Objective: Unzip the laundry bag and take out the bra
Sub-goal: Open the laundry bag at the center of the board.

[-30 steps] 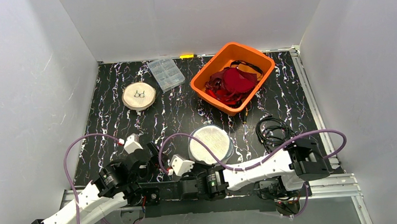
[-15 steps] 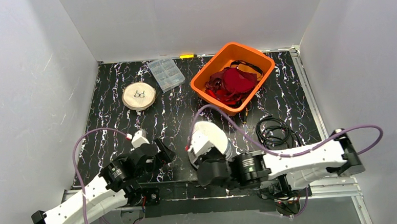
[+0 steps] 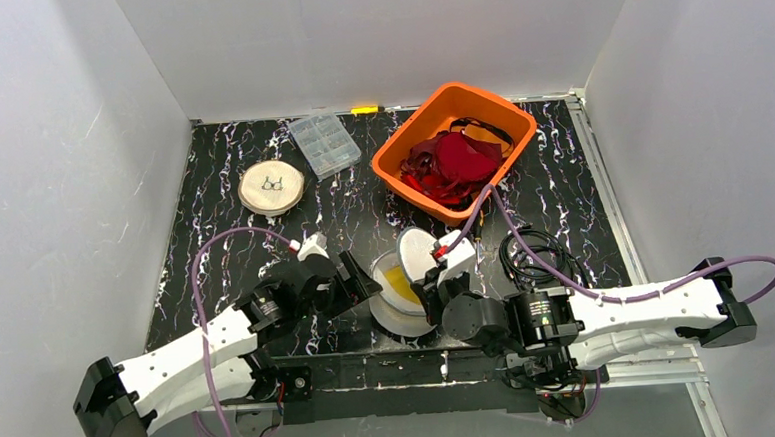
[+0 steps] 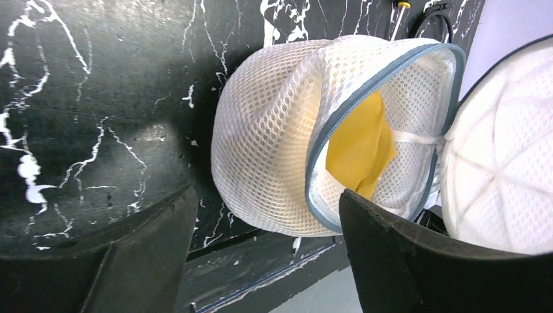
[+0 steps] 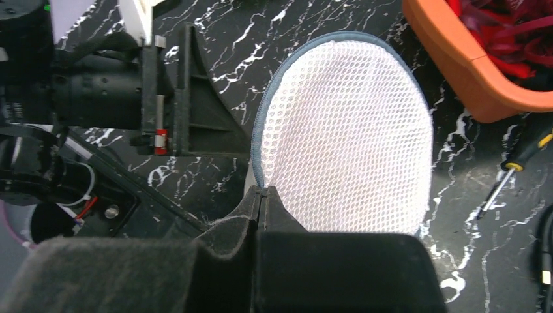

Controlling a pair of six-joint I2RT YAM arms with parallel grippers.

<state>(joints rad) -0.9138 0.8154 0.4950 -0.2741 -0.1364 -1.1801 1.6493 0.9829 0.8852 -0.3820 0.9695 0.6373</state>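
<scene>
Right gripper [image 5: 263, 195] is pinched shut on the rim of the lid [image 5: 345, 137] and has swung it up since a moment ago. Now the laundry bag [image 4: 261, 130] sits open in front of the wide-apart fingers of the left gripper [image 4: 267, 202]. The yellow bra [image 4: 358, 143] shows inside, so it looks ready to pull out.
</scene>
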